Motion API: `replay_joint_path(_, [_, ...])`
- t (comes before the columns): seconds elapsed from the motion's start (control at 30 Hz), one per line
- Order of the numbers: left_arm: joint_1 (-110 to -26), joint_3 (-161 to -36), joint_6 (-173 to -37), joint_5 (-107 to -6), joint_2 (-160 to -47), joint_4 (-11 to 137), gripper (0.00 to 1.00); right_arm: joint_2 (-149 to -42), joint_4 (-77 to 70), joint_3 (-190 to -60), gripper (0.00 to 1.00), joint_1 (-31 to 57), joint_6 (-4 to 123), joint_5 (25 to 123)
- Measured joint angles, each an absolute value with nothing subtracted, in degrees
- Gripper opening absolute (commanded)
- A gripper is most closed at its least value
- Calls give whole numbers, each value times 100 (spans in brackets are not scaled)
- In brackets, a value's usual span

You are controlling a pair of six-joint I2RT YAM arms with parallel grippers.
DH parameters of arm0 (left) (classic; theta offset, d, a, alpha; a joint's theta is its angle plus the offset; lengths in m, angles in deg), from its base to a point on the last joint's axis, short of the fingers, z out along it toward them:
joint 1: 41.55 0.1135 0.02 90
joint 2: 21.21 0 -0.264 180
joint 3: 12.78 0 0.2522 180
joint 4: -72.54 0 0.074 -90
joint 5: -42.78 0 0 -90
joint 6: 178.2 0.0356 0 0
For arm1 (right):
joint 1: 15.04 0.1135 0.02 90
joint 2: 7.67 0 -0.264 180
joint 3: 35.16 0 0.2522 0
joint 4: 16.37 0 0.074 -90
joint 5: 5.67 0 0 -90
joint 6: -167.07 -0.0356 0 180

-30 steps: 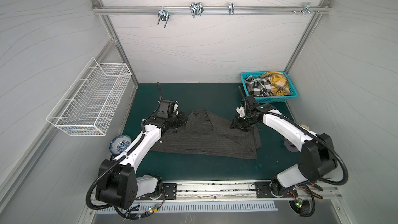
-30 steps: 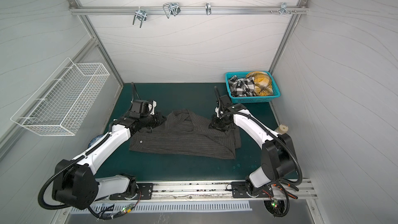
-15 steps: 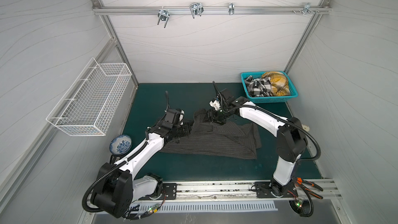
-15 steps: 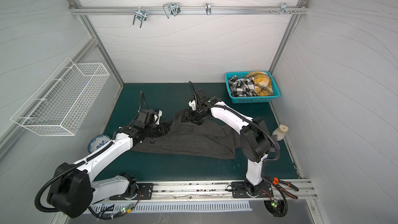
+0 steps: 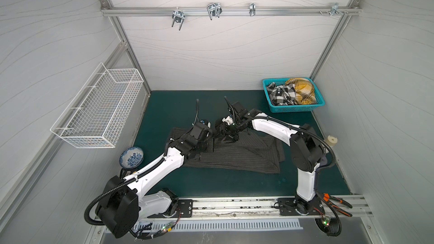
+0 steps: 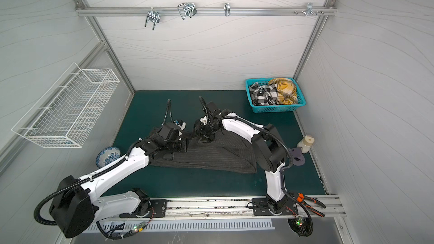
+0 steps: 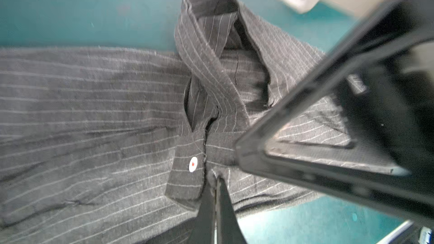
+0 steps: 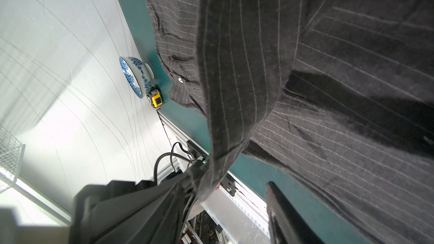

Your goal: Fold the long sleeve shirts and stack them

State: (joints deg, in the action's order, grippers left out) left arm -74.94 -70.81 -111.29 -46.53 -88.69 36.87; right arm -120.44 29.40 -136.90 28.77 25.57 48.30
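Both arms reach inward over the green mat (image 5: 164,104), wrists nearly meeting. The dark pinstriped shirt (image 5: 237,158) lies mid-mat, partly folded, collar toward the back wall. Left gripper (image 7: 216,184): closed, pinching shirt cloth beside the placket. Right gripper (image 8: 237,174): jaws apart, a shirt fold draped over one finger (image 8: 152,203).

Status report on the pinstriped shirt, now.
Left gripper shut on pinstriped shirt by its placket. Right gripper open, a fold draped on one finger. Checked shirt, plaid shirt crumpled in teal basket. Grippers close together at collar.
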Motion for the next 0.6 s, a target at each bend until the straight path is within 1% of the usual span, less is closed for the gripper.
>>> replay_joint_path(0.1, [-7518,-7081,-11094,-4603,-8802,3680,0,-12326,2920,-13797,15,2906,2480,4756])
replay_joint_path(0.17, [-7527,-7081,-11090,-4594,-8762,3676,0,-12460,2892,-13819,1,2925,2419,4655])
replay_joint_path(0.2, [-7531,-7081,-11090,-4583,-8762,3669,0,-12501,2848,-13826,0,2925,2386,4583])
replay_joint_path(0.23, [-7540,-7081,-11094,-4555,-8769,3656,7,-12512,2826,-13830,0,2925,2369,4574])
replay_joint_path(0.27, [-7546,-7084,-11116,-4480,-8780,3625,26,-12514,2802,-13830,0,2921,2351,4555])
replay_joint_path(0.3, [-7546,-7092,-11162,-4373,-8797,3577,43,-12514,2745,-13830,0,2908,2329,4537])
replay_joint_path(0.33, [-7538,-7138,-11250,-4257,-8834,3470,53,-12510,2667,-13821,0,2890,2296,4524])
replay_joint_path(0.37, [-7496,-7232,-11416,-4131,-8904,3280,60,-12499,2577,-13800,0,2860,2264,4517])
replay_joint_path(0.43, [-7234,-7488,-11934,-4019,-9084,2812,67,-12468,2446,-13758,0,2788,2237,4533])
replay_joint_path(0.47, [-6963,-7613,-12231,-4065,-9160,2567,74,-12435,2387,-13719,0,2748,2237,4548])
replay_joint_path(0.5, [-6587,-7665,-12548,-4218,-9195,2401,98,-12390,2319,-13662,0,2713,2235,4568])
replay_joint_path(0.6, [-5409,-7477,-13407,-4946,-9103,2196,100,-12230,1936,-13345,0,2652,2100,4568])
